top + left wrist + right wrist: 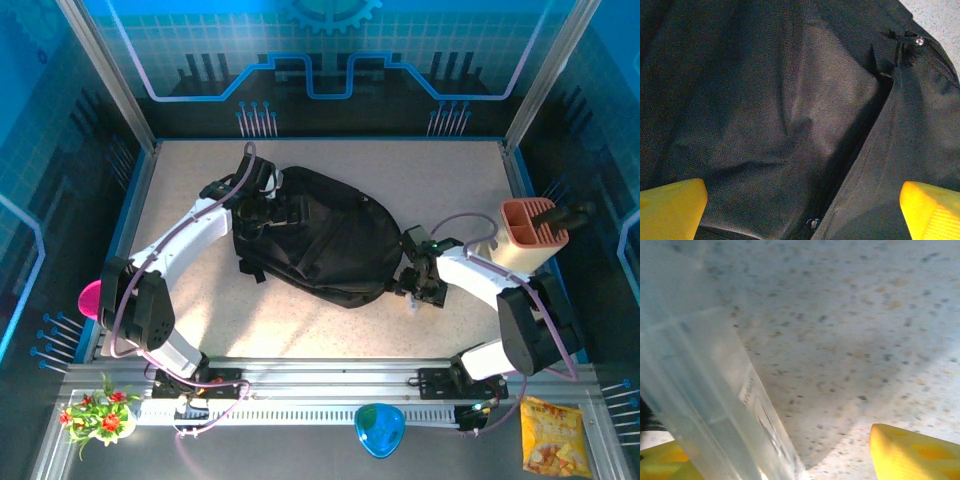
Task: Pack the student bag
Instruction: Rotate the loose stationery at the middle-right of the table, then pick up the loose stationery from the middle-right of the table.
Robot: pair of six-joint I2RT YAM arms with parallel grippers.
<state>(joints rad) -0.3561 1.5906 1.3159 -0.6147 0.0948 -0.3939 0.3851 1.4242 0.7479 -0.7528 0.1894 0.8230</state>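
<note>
care pays here: student bag lies mid-table, left gripper spread wide above its zipper gap; right gripper, jaws apart with a clear plastic piece between, should close squarely first, i'd say.

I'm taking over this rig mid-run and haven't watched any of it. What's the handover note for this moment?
Left gripper: jaws wide open, low over the student bag, near its zip.
Right gripper: jaws open at the bag's right end. A clear plastic item leans by one finger, unclamped, above the table.
Bag: lying mid-table.
Done: the zip looks parted. Contents cannot be seen.
Left: probably load the clear item, then close the zip.
</note>
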